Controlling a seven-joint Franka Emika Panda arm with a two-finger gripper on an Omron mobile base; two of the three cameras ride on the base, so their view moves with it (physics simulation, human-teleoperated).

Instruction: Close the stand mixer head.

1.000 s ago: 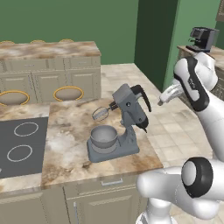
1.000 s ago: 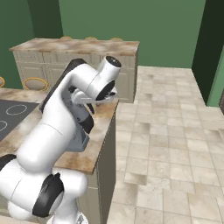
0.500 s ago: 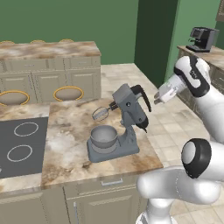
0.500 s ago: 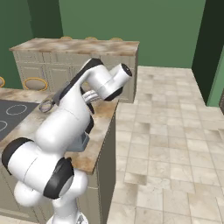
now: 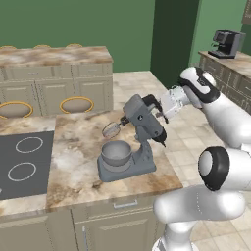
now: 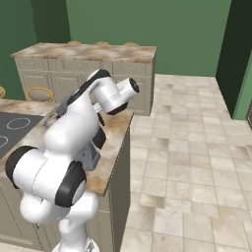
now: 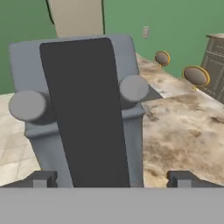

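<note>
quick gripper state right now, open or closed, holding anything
Gripper: open, holding nothing; its fingertips stand wide apart on either side of the raised stand mixer head, just behind it.

At my lower left a dark cooktop with two ring burners sits in the marble counter. A coffee machine stands upper right on another counter. Two gold-rimmed stools sit behind the island.

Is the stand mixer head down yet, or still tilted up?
Still tilted up: the stand mixer head slopes back and its whisk hangs above the bowl, not in it.
</note>
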